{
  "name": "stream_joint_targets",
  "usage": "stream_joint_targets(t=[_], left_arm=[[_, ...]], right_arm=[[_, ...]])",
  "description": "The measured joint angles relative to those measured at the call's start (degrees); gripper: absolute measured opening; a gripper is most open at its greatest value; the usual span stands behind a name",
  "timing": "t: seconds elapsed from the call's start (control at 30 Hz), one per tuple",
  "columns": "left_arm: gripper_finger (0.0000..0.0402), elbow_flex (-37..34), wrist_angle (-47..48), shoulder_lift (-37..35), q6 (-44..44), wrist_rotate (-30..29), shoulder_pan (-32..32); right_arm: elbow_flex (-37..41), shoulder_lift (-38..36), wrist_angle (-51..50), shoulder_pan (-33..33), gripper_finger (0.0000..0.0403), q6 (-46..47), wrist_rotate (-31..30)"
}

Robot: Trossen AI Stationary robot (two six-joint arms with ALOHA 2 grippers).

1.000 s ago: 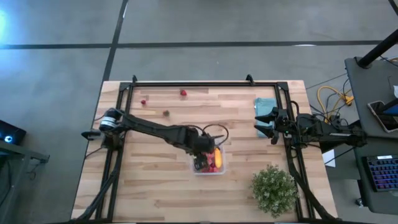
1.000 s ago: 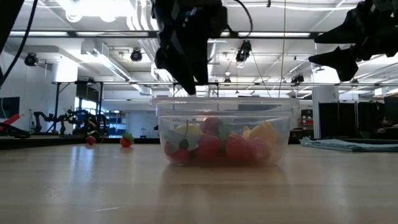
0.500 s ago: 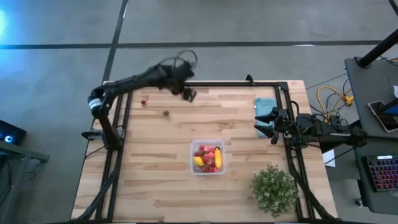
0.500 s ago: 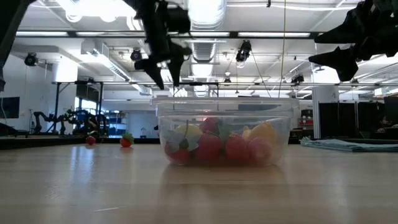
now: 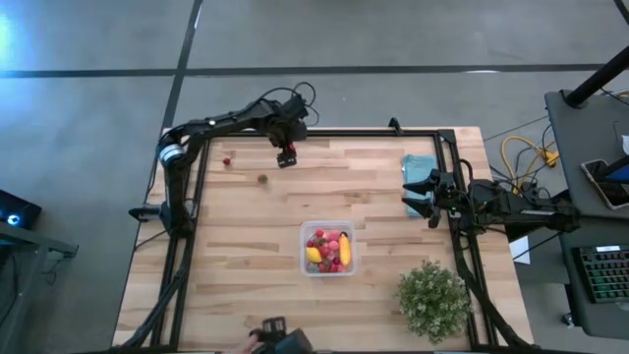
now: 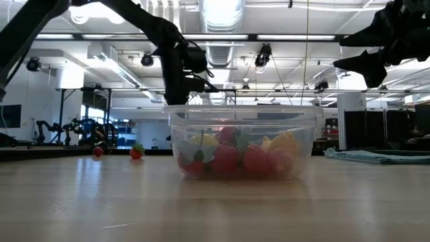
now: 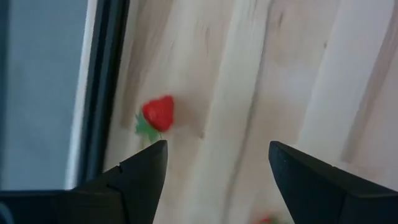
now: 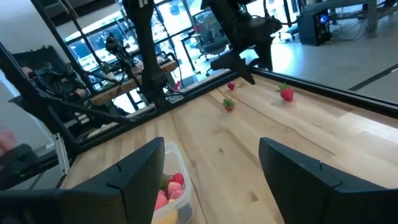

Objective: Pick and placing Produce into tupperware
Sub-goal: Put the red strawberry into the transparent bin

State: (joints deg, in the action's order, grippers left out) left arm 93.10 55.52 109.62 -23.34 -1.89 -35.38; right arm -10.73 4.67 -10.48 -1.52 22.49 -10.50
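Table (image 5: 246,295): light wood slats, black frame round it. Potted plant (image 5: 432,300) at the near right corner, teal cloth (image 5: 421,167) at the far right edge; neither is part of the job

Left arm reaches across to the far edge. Left gripper (image 5: 286,154) hangs over the boards near the back rail, jaws spread wide, nothing in them. Right gripper (image 5: 418,194) is parked at the right edge beside the cloth, jaws also wide and empty

Tupperware (image 5: 328,249) sits mid-table, a bit right of centre, well apart from both grippers. Already loaded: banana (image 5: 343,247), red and pink pieces, something yellow at the near-left corner. Low view shows it roughly half full

Loose produce left at the far left: red strawberry (image 7: 158,114) right by the rail, just ahead of the left fingers in the wrist view. One more small red piece (image 5: 226,161) and a dark one (image 5: 262,178) further left on the boards

Step in hand, my read: pick that strawberry. To do it well:
- centre the berry between the fingers before dropping; in the wrist view it sits off toward one finger, not mid-gap
- watch the rail, it's tight against it, so come straight down rather than sweeping in
- close on the red body, not the green leaves
- small round toy, likely to squirt out if pinched off-centre
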Motion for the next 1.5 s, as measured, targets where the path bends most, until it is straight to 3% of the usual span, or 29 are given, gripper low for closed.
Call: stream_joint_targets(t=[0.17,0.3,0.7,1.2,1.5], left_arm=[[0.0265,-0.4,-5.1,1.6,-10.0,0.8,-1.0],[0.0265,-0.4,-6.0,3.6,-10.3,4.9,-2.9],[0.0265,-0.7,-8.1,7.2,-10.5,8.5,-8.1],[0.0264,-0.7,-10.1,11.7,-10.6,9.2,-8.6],[0.0211,-0.7,-11.0,11.8,-10.5,8.6,-8.6]], right_arm=[[0.0,0.0,0.0,0.0,0.0248,0.0,0.0],[0.0,0.0,0.0,0.0,0.0247,0.0,0.0],[0.0,0.0,0.0,0.0,0.0250,0.0,0.0],[0.0,0.0,0.0,0.0,0.0253,0.0,0.0],[0.0,0.0,0.0,0.0,0.0247,0.0,0.0]])
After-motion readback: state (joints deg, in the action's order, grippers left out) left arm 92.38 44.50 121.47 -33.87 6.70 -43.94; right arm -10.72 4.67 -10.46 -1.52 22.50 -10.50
